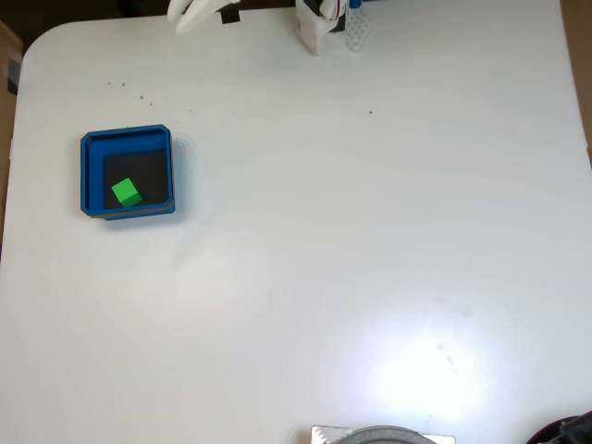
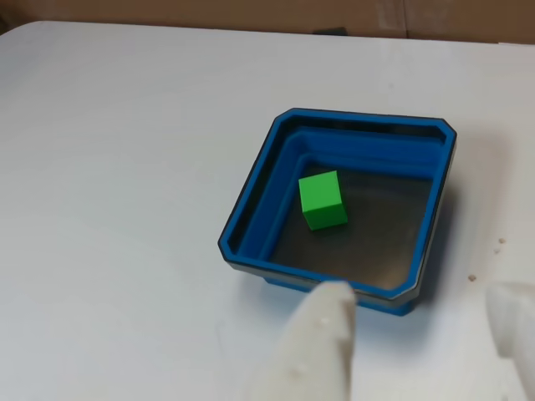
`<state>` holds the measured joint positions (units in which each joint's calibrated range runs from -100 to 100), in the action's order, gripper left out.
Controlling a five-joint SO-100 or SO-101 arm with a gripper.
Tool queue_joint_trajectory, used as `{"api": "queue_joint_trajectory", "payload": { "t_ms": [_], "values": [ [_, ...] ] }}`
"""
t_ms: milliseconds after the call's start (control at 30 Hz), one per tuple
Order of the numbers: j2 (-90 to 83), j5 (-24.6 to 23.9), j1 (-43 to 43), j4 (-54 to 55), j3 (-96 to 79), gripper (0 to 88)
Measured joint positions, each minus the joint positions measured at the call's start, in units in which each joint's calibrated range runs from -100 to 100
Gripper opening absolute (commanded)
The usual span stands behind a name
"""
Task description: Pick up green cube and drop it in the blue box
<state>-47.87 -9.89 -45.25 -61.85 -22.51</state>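
Green cube inside blue box, beyond the spread-apart, empty gripper.

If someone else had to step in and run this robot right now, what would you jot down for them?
Gripper: open, holding nothing, just short of the blue box's near wall in the other view.
Green cube: lying on the dark floor inside the blue box, near one side wall.
Blue box sits on the left part of the white table in the fixed view.
Done: cube is in the box.
Left: nothing apart from pulling the arm away.
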Motion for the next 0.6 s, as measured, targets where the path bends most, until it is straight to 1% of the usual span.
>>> {"api": "queue_joint_trajectory", "payload": {
  "t_ms": [167, 333, 600],
  "values": [
    [-9.61, 0.00, 0.00, 0.00, -8.95, 6.8],
    [-17.79, 0.00, 0.00, 0.00, -18.17, 1.6],
    [-27.57, 0.00, 0.00, 0.00, -30.34, 1.2]
  ]
}}
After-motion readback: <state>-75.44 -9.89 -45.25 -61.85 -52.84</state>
